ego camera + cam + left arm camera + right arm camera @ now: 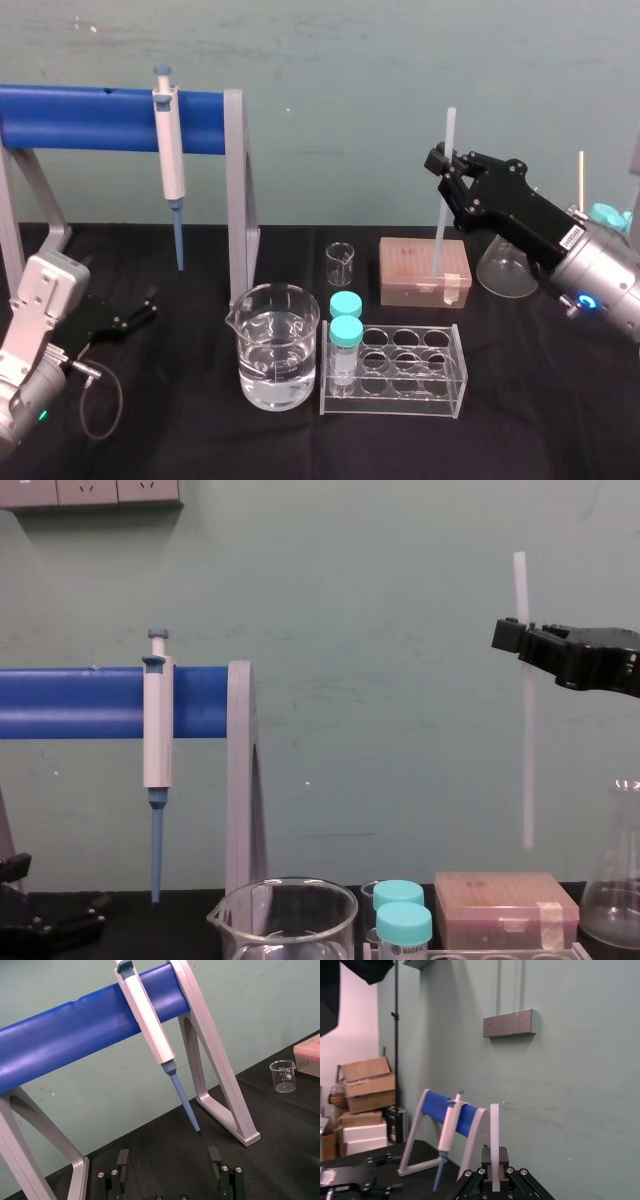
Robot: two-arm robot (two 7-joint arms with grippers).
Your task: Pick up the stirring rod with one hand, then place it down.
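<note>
The stirring rod (441, 215) is a thin translucent white stick. It hangs upright in the air, its lower end above the pink box (424, 271). My right gripper (446, 166) is shut on its upper part, with a short length standing above the jaws. In the chest view the stirring rod (526, 740) ends well above the pink box (505, 910), held by the right gripper (513, 637). The right wrist view has the stirring rod (494, 1127) rising from between the right gripper (494, 1162) jaws. My left gripper (138, 312) rests open at the table's left, and in its wrist view the left gripper (167, 1160) holds nothing.
A white-and-blue pipette (170, 160) hangs on the blue-barred stand (236, 190). A water-filled beaker (277, 345), a small beaker (340, 262) and a clear tube rack (400, 375) with two capped tubes stand mid-table. A conical flask (505, 270) stands at the right.
</note>
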